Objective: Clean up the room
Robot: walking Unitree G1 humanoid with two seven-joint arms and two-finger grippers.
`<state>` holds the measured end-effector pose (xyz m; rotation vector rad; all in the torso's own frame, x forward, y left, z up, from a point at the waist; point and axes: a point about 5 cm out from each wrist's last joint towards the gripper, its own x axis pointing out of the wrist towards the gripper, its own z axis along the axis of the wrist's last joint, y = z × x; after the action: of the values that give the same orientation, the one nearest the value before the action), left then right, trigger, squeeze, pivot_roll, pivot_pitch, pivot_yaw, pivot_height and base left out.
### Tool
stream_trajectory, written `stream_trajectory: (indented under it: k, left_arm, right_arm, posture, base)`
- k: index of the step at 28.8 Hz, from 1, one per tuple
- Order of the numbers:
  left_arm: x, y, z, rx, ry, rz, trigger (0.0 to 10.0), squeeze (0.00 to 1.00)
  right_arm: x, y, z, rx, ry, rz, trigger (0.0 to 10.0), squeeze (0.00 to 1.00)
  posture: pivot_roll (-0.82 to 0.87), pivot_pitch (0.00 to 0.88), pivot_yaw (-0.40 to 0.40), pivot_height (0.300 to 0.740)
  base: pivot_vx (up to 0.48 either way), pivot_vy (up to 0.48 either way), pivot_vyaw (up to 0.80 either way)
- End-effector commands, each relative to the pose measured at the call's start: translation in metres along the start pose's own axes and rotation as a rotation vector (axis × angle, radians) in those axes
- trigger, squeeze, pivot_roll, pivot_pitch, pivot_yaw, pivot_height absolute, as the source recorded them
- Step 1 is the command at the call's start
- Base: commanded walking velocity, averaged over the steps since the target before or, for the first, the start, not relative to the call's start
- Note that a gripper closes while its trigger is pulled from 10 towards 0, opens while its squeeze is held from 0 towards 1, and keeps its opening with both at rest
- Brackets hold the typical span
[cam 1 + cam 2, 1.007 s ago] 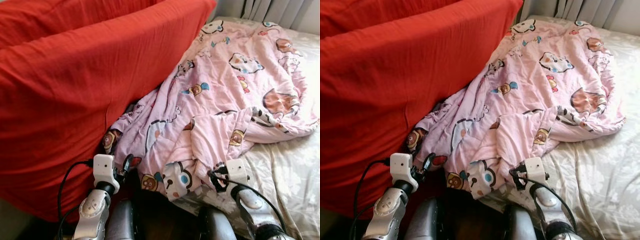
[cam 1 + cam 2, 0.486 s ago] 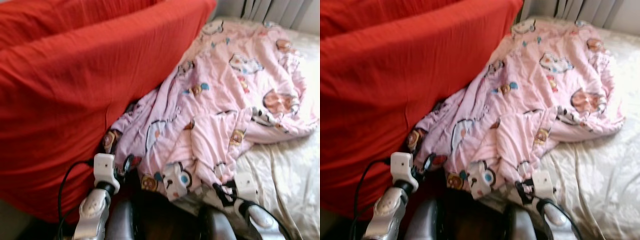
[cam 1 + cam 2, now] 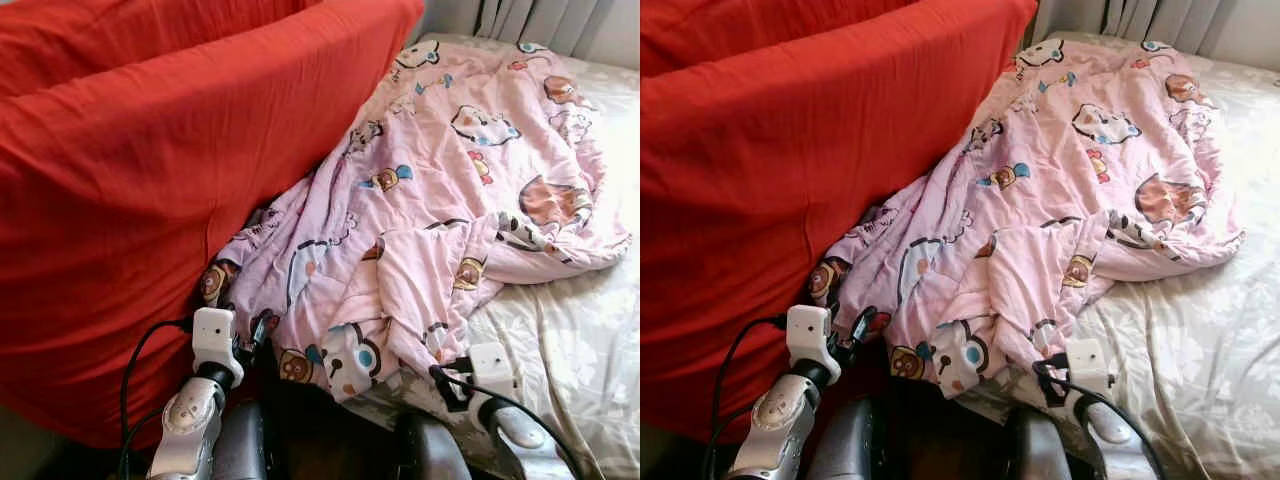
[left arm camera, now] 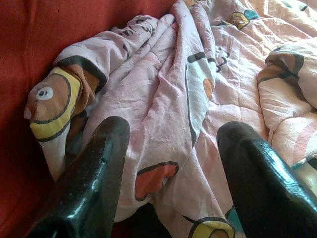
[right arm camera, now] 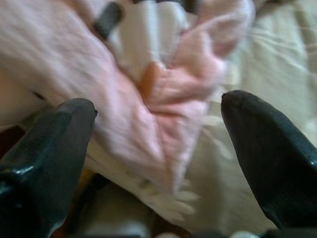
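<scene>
A pink quilt (image 3: 430, 200) printed with cartoon animals lies rumpled across the bed, its left side bunched against a big red-covered cushion (image 3: 150, 180). My left gripper (image 3: 256, 330) is at the quilt's near left corner, open, with a fold of the quilt (image 4: 163, 99) between its fingers (image 4: 94, 168) but not pinched. My right gripper (image 3: 443, 378) is low at the near hem, open. In the right wrist view a pink fold (image 5: 148, 99) lies ahead between the spread fingers (image 5: 267, 148).
A cream patterned sheet (image 3: 570, 340) covers the bed to the right of the quilt. Grey curtains (image 3: 560, 20) hang at the far end. The red cushion walls off the whole left side. Dark body parts (image 3: 330, 440) sit at the near edge.
My right gripper has drawn back from the quilt's near hem, lower and a little to the right. The left gripper has stayed about where it was. The view shifted slightly.
</scene>
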<state>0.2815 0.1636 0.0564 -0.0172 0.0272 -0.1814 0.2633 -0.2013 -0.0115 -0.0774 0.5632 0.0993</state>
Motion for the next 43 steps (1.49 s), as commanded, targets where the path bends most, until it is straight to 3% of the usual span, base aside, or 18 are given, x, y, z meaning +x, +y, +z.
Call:
stream_trajectory:
  k: [1,9,19,33,43]
  left_arm:
    - [-0.002,0.001,-0.005,0.026,0.038,-0.01,10.0,0.0]
    - [-0.002,0.002,-0.005,0.031,0.038,-0.01,10.0,0.0]
    - [-0.003,0.001,-0.005,0.035,0.041,-0.016,10.0,0.0]
    - [-0.004,0.001,-0.006,0.039,0.049,-0.028,10.0,0.0]
    - [-0.004,0.002,-0.005,0.046,0.055,-0.029,10.0,0.0]
  right_arm:
    - [0.001,0.001,-0.004,0.008,0.033,-0.003,10.0,0.0]
    - [0.007,0.002,-0.001,-0.026,0.06,-0.032,10.0,0.0]
    - [0.011,0.0,-0.002,-0.004,0.099,-0.069,10.0,0.0]
    - [0.011,0.0,-0.011,0.093,0.147,-0.101,10.0,0.0]
    - [0.014,0.002,-0.004,0.118,0.089,-0.099,10.0,0.0]
  posture:
    - [0.16,0.148,-0.003,0.597]
    - [0.17,0.151,0.001,0.597]
    - [0.17,0.156,0.003,0.597]
    - [0.18,0.164,0.015,0.597]
    - [0.19,0.17,0.019,0.597]
  base:
    - [0.0,0.0,0.0]
    - [0.0,0.0,0.0]
    - [0.0,0.0,0.0]
    - [0.0,0.0,0.0]
    - [0.0,0.0,0.0]
